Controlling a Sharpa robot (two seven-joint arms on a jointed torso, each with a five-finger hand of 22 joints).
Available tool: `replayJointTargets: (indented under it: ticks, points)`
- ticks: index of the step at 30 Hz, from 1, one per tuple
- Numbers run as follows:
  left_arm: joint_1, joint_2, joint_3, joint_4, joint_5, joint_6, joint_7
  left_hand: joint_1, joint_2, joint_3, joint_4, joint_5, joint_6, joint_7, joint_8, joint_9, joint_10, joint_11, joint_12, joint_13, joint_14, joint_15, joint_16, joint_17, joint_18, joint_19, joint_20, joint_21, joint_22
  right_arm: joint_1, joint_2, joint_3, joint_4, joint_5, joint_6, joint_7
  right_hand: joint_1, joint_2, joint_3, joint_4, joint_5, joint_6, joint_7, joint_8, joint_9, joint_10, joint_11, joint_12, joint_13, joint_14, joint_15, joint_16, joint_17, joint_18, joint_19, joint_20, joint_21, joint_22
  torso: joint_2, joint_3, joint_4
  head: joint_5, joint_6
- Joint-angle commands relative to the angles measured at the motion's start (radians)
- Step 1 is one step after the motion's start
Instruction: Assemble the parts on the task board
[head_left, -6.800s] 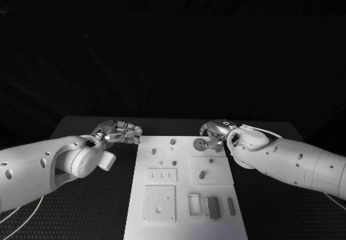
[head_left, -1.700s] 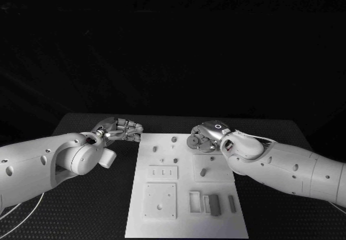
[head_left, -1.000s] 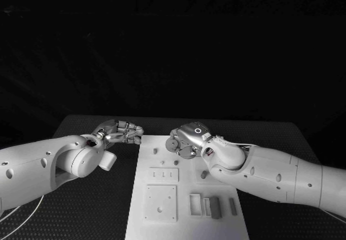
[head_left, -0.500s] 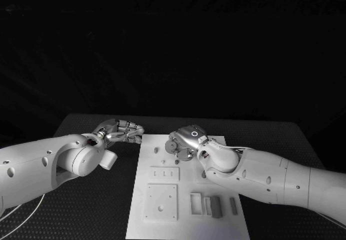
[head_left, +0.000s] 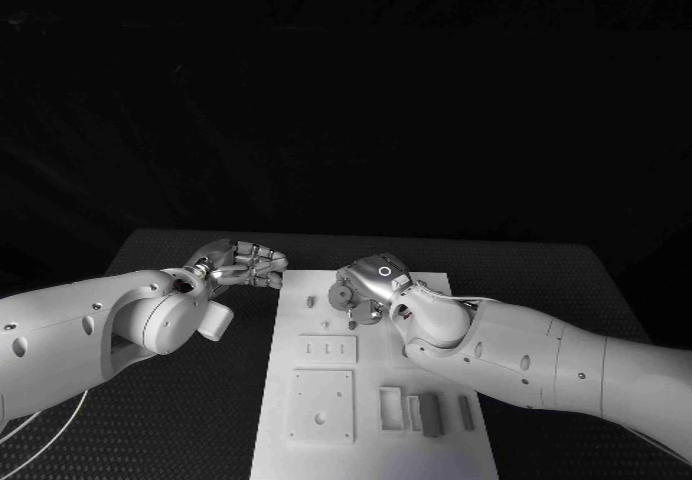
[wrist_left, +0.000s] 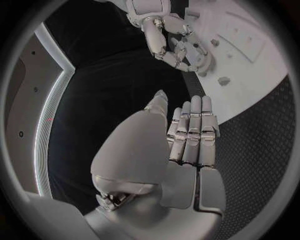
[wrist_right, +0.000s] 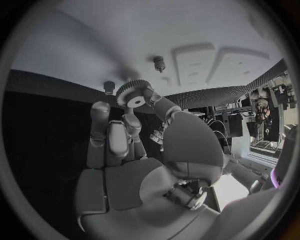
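Observation:
The white task board (head_left: 372, 452) lies lengthwise in the middle of the black table. My right hand (head_left: 368, 287) hovers over the board's far end and pinches a small toothed gear (head_left: 345, 296) in its fingertips. In the right wrist view the gear (wrist_right: 132, 95) hangs just off the board, close to two short pegs (wrist_right: 159, 63) (wrist_right: 110, 87). My left hand (head_left: 238, 264) hovers over the table beside the board's far left corner, fingers curled in with nothing in them. The left wrist view shows the left hand (wrist_left: 187, 137) and, beyond it, the right hand (wrist_left: 178, 47) with the gear.
A square plate with holes and an oblong slotted plate sit on the board's left half. Two grey blocks (head_left: 427, 412) lie beside open trays near its front right. Small pegs (head_left: 309, 300) (head_left: 353, 324) rise near the far end. Black matting (head_left: 159, 430) surrounds the board.
My right hand has carried the gear leftward from the board's far right side to its far middle, near the pegs. The left hand has stayed put.

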Motion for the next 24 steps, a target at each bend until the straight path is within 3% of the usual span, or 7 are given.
replayJointTargets:
  ticks: [1, 14, 24]
  points:
    - [0.001, 0.001, 0.001, 0.003, -0.005, 0.007, 0.005, -0.007, -0.006, 0.003, -0.002, 0.005, 0.001, 0.018, -0.005, -0.002, 0.007, 0.003, -0.003, 0.001, -0.005, 0.003, -0.005, 0.001, 0.004, 0.001, 0.0, -0.006, -0.002, 0.0, 0.0, 0.0, -0.004, -0.021, -0.012, -0.011, 0.003, -0.006, 0.0, 0.006, 0.001, 0.071, 0.04, -0.002, 0.002, -0.007, -0.002, -0.005, -0.001, -0.001, -0.005, -0.004, 0.0, 0.032, 0.003, -0.006, -0.004, 0.013, 0.0, 0.0006, -0.0008, 0.002, -0.001]
    - [0.001, 0.001, 0.001, 0.003, -0.005, 0.009, 0.004, -0.007, -0.007, 0.002, -0.002, 0.005, 0.001, 0.018, -0.005, -0.002, 0.008, 0.003, -0.004, 0.001, -0.004, 0.003, -0.005, 0.002, 0.003, 0.001, 0.0, -0.007, -0.002, -0.001, 0.004, 0.0, -0.014, -0.026, -0.014, -0.019, 0.005, -0.004, 0.0, 0.006, 0.001, 0.071, 0.04, -0.002, 0.002, -0.007, -0.002, -0.005, -0.002, 0.0, -0.005, -0.004, 0.001, 0.032, 0.003, -0.006, -0.004, 0.013, 0.0, 0.0019, -0.0008, 0.003, -0.001]
    - [0.002, 0.005, 0.001, 0.002, -0.005, 0.012, 0.004, -0.007, -0.007, 0.002, -0.001, 0.005, 0.001, 0.018, -0.005, -0.002, 0.008, 0.003, -0.005, 0.001, -0.004, 0.003, -0.006, 0.003, 0.003, 0.001, 0.0, -0.007, -0.002, -0.004, 0.017, 0.0, -0.038, -0.013, -0.006, -0.006, 0.006, -0.004, 0.0, 0.006, 0.0, 0.071, 0.04, -0.002, 0.002, -0.008, -0.002, -0.006, -0.003, 0.0, -0.005, -0.004, 0.001, 0.032, 0.003, -0.006, -0.004, 0.013, 0.0, 0.0008, -0.0007, 0.005, -0.001]
